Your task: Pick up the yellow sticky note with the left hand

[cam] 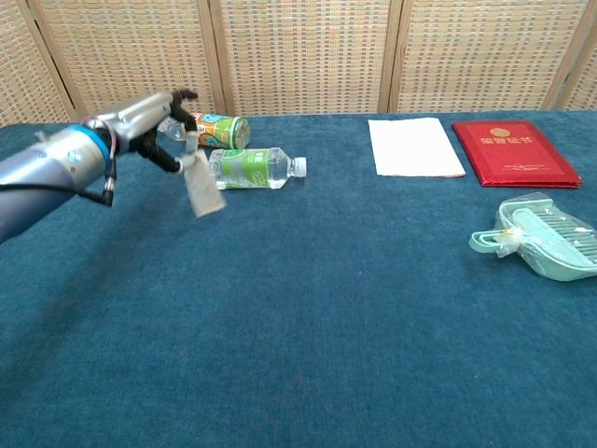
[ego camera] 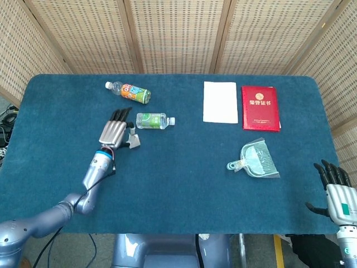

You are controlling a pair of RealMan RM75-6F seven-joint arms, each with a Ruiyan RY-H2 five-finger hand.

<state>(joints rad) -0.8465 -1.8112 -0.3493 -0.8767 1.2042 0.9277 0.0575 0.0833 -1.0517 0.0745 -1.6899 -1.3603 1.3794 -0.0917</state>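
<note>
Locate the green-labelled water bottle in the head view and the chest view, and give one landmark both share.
Head view: green-labelled bottle lies upper left of centre, right of the left robot hand.
Chest view: upper left, right of that hand.
Shared landmark: orange-labelled bottle just behind it.

On the table [ego camera: 178, 190], two bottles lie in the upper left of the head view, the far bottle [ego camera: 129, 91] above and left of the near bottle [ego camera: 154, 120]. The left hand [ego camera: 114, 133] sits just left of the near bottle, with the sticky note [ego camera: 133, 139] at its right edge. A paper sheet [ego camera: 220, 102] lies upper centre-right with the booklet [ego camera: 260, 108] just right of it, the dustpan [ego camera: 255, 161] below them, and the right hand [ego camera: 336, 192] in the lower right corner.
</note>
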